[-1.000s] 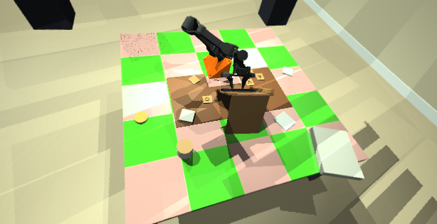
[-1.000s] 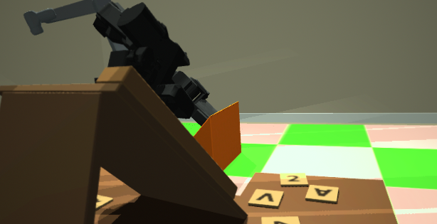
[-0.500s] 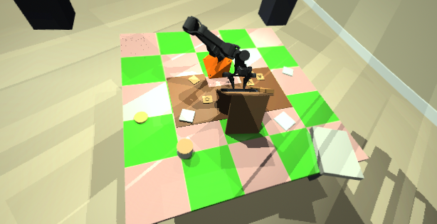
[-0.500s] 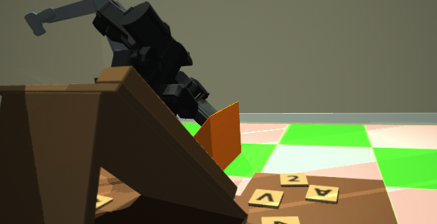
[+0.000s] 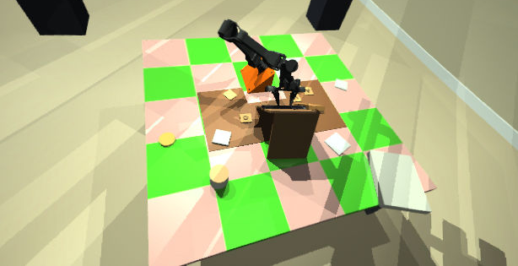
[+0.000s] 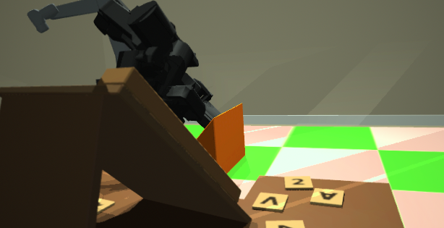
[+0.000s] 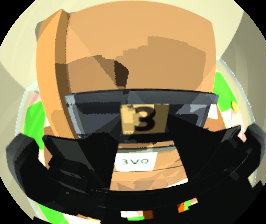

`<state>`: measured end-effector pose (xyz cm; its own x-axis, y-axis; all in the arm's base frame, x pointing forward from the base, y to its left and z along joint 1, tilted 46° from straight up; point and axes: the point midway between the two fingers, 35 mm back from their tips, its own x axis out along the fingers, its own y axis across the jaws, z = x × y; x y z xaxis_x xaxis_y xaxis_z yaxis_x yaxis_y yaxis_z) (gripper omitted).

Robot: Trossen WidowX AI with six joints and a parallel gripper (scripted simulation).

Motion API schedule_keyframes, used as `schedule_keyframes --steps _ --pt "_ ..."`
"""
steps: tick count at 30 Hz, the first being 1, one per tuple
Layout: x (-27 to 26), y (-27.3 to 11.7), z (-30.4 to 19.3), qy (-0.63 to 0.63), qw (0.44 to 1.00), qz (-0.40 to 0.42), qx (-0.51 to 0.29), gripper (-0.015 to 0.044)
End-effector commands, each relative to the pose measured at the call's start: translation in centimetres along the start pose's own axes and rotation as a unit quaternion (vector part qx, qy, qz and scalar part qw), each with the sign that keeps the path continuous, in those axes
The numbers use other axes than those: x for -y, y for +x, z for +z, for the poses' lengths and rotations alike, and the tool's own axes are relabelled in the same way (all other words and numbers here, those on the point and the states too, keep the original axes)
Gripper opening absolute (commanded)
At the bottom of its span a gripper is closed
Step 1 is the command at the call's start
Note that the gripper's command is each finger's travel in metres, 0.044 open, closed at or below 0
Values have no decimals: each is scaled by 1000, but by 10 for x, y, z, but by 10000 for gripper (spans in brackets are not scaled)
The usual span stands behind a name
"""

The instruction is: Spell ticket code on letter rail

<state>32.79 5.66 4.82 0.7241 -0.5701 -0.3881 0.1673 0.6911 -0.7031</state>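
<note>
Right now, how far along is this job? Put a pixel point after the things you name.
Done: no other letter tile shows in the rail (image 5: 266,107) (image 7: 90,111), though the fingers hide part of it. In hand: the gripper (image 5: 284,105) (image 7: 144,119) is closed on the 3 tile (image 7: 156,114) at the rail. Left: release it, then add V (image 6: 270,202) and the ticket's (image 7: 135,161) unclear last character.

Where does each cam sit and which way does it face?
Top: high in front of the board, looking down at its back; whole arm and hand show.
Exterior: low beside the board, looking across its sloped side; dark arm links show, fingertips hidden.
Wrist: on the arm's end, looking past its own dark fingers at the "3" tile on the board.
Shared: top and exterior both show the orange block.
</note>
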Motion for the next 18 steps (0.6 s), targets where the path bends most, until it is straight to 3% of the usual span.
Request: schedule_keyframes --steps 1,18 --pt "-3 1 -1 0 1000 -1 -1 0" --pt "-12 1 -1 0 1000 -1 -1 0"
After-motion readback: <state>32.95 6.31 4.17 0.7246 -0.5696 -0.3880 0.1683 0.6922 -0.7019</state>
